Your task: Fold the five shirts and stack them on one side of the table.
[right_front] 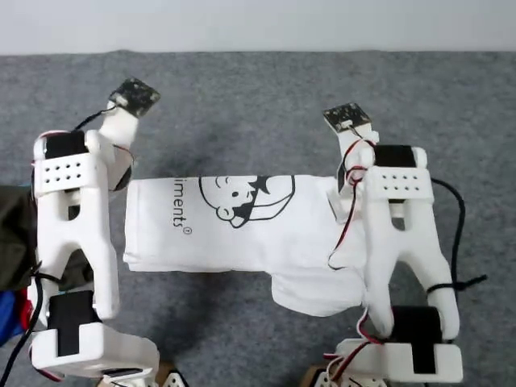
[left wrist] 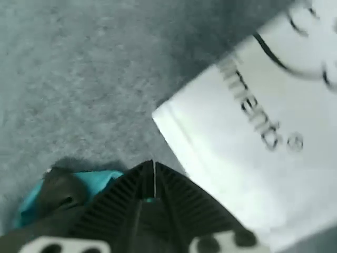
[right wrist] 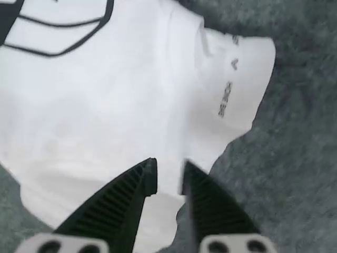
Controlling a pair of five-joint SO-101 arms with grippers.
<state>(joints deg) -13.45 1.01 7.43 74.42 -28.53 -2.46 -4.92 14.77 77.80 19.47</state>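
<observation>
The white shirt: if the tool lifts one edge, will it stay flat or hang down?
It would probably hang limp: the white shirt lies in soft folded layers, one loose flap sticking out. Pushed, it may bunch rather than slide, since the grey table cover looks rough.

The shirt (right_front: 234, 226) lies on the table (right_front: 258, 97) mid-frame in the high view, between the left arm (right_front: 72, 210) at frame left and the right arm (right_front: 399, 234) at frame right. At the left edge sit other clothes (right_front: 12, 242).
</observation>
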